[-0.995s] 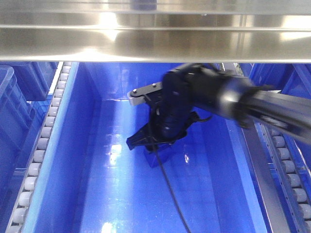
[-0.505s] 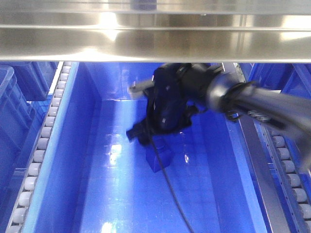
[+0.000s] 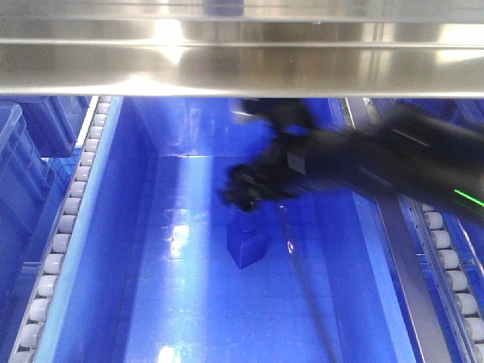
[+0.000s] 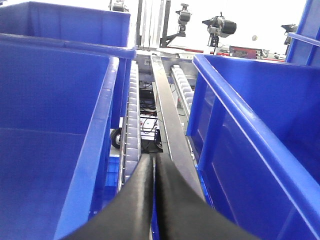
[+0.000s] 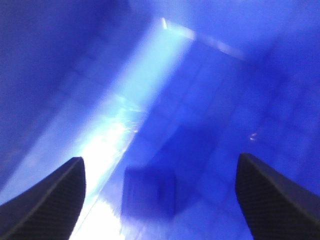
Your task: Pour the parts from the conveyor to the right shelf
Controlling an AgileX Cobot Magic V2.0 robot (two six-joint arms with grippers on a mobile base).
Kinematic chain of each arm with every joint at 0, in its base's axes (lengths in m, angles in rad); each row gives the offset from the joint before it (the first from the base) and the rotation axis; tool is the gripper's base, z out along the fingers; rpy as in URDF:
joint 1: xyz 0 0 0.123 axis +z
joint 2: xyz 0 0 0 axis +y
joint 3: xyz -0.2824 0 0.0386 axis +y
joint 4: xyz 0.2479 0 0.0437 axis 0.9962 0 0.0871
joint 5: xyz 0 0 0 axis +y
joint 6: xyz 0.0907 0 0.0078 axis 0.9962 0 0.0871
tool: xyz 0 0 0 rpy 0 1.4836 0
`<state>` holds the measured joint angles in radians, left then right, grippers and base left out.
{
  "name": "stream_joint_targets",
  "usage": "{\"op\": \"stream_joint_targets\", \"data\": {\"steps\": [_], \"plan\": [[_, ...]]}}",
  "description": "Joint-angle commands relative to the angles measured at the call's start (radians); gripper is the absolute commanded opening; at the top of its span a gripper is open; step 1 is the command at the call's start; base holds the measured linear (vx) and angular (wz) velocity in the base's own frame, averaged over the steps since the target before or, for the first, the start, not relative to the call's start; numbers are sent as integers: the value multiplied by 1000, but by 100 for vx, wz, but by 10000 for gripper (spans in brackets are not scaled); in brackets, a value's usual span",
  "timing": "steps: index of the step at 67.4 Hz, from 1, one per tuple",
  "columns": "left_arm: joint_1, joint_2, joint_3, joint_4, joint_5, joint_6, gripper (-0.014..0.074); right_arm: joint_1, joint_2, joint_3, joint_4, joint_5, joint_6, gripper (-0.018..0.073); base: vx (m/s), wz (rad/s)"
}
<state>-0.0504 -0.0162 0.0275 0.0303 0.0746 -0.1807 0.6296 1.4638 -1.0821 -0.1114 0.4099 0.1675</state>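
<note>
Your right gripper [image 5: 160, 200] has jaws spread wide, empty, above one blue block [image 3: 246, 243] resting on the floor of the bin [image 3: 151, 302] on the steel roller shelf [image 3: 242, 68]. Left gripper [image 4: 154, 200] is pressed together between two bins, over the rollers [image 4: 132, 130].

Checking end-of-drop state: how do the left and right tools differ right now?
Left tool: fingers pressed together, empty, hanging over the roller rail between two blue bins. Right tool: fingers spread wide, empty, inside the centre bin above the blue part, which sits free on the bin floor. Both have dark matte fingers.
</note>
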Motion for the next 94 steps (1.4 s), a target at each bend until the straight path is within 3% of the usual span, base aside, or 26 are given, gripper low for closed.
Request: {"op": "stream_joint_targets", "data": {"steps": [1,29,46,61,67,76,94], "plan": [[-3,-7,21,-9,-75,-4,-6,0,-136,64,-13,-122,-31,593,0,0],[-3,-7,21,-9,-75,-4,-6,0,-657,458,19,-230,-74,588,0,0],[-3,-7,21,-9,-75,-4,-6,0,-1035,631,45,-241,-74,531,0,0],[-3,-7,21,-9,-75,-4,-6,0,-1242,739,43,-237,-75,375,0,0],[-3,-7,21,-9,-75,-4,-6,0,-1259,748,43,-235,-75,248,0,0],[-3,-7,21,-9,-75,-4,-6,0,-1259,748,43,-239,-75,-17,0,0],[-3,-7,21,-9,-75,-4,-6,0,-1259,748,38,-220,-76,-8,0,0]]}}
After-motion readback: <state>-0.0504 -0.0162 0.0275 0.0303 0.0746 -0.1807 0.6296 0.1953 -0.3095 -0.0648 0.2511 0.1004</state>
